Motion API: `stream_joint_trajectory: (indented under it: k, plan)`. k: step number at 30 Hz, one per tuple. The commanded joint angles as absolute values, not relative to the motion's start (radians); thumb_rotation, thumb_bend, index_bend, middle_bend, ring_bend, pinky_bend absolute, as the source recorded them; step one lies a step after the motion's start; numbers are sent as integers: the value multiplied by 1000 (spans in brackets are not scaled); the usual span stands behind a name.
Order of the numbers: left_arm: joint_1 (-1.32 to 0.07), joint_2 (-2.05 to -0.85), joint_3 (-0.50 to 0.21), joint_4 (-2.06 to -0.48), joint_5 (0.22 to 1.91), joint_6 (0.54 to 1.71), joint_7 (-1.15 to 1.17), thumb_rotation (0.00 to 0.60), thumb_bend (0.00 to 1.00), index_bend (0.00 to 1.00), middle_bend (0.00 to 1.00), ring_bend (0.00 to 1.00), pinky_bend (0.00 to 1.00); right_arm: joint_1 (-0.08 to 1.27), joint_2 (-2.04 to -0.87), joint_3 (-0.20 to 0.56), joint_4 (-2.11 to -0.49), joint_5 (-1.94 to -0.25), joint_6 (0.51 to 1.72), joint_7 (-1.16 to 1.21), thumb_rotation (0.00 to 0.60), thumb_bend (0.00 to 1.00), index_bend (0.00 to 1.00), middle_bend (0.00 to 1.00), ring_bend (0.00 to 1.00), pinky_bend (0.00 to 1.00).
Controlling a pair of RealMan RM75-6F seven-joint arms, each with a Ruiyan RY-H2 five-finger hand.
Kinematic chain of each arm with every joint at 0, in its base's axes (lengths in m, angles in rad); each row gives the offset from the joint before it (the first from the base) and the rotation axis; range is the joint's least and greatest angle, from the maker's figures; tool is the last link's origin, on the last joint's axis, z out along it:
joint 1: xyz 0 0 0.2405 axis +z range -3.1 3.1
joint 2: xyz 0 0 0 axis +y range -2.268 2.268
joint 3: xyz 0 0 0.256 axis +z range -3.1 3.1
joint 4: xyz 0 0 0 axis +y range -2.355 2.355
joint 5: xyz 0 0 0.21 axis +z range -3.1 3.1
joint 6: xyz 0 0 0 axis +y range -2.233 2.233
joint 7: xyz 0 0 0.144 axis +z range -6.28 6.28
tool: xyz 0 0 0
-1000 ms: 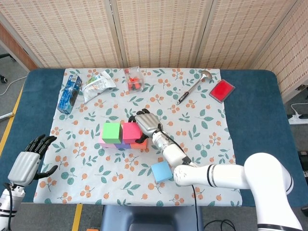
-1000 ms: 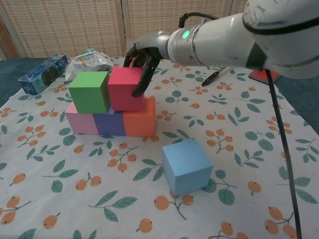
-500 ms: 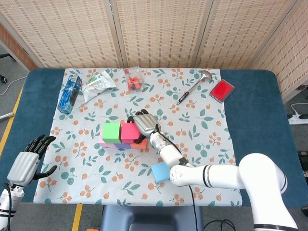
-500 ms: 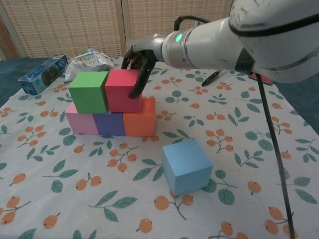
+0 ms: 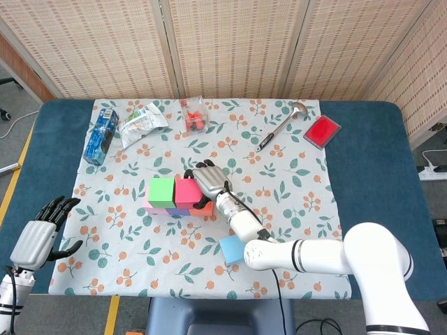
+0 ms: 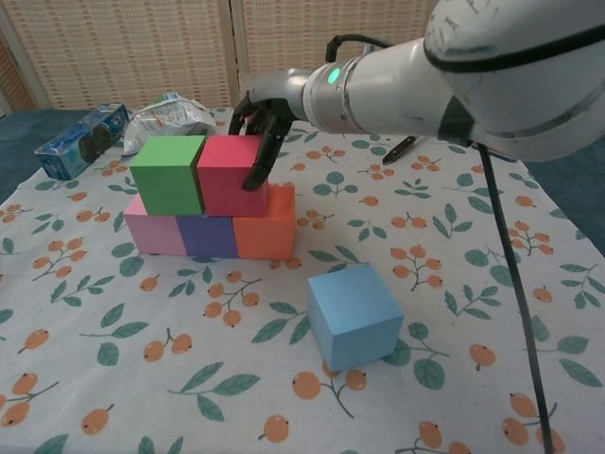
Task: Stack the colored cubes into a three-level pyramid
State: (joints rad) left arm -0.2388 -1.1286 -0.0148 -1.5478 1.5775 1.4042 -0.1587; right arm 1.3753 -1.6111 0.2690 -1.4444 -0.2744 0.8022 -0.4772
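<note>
My right robot hand (image 6: 257,123) grips the red foam cube (image 6: 227,175) beside the green foam cube (image 6: 169,174), atop a pink (image 6: 151,234), purple (image 6: 206,236) and orange (image 6: 265,227) row. The light blue foam cube (image 6: 353,315) sits apart on the table (image 5: 363,174). My left robot hand (image 5: 43,230) hangs open, empty.

Tablecloth (image 6: 492,284): white, green leaf and orange berry print. On it, cubes: green cube (image 6: 168,174), pink-red cube (image 6: 225,175), lilac cube (image 6: 151,233), purple cube (image 6: 206,235), orange cube (image 6: 266,223), light blue cube (image 6: 354,315). Table (image 5: 391,174) under cloth: dark blue. Flat red case (image 5: 322,131) near cloth's far right corner.
</note>
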Motion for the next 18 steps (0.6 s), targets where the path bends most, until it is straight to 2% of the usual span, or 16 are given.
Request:
stream_joint_trajectory:
  k: [1, 11, 18]
  plan:
    - [-238, -1129, -15, -1546, 1577, 1405, -160, 600, 249, 92, 118, 54, 156, 1376, -1613, 270, -1443, -274, 803, -479, 600, 217, 306, 322, 95, 0]
    - [-237, -1132, -15, -1542, 1579, 1405, -164, 600, 249, 92, 118, 54, 156, 1377, -1622, 273, -1436, -268, 807, -489, 600, 217, 290, 322, 90, 0]
    - [-237, -1134, -15, -1538, 1580, 1405, -166, 600, 248, 91, 118, 54, 156, 1375, -1623, 276, -1434, -268, 800, -490, 600, 217, 212, 317, 70, 0]
